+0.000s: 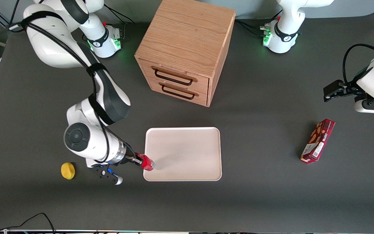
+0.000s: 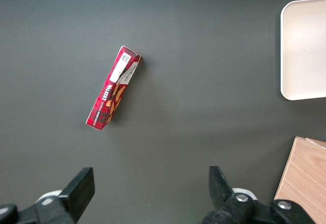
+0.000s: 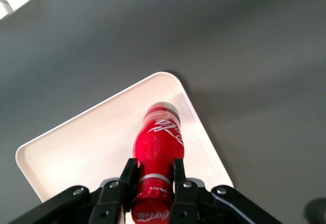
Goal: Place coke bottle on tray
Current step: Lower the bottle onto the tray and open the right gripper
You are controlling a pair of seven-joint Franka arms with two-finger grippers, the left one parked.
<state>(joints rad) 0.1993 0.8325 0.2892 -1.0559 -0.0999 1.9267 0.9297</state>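
1. At the tray's (image 1: 183, 154) edge nearest the working arm, the gripper (image 1: 140, 161) grips the bottle (image 1: 147, 163) near its cap end.
2. Risk: released this close to the rim, it could tip or roll off.
3. The bottle juts from the fingers over the tray, tilted.

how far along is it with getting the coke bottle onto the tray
Done: the gripper has the coke bottle clamped at its neck and has carried it to the tray. In hand: the bottle sits at the tray's edge nearest the working arm, over the rim; whether its base touches the tray isn't clear. Left: setting it down, opening the fingers and pulling away.
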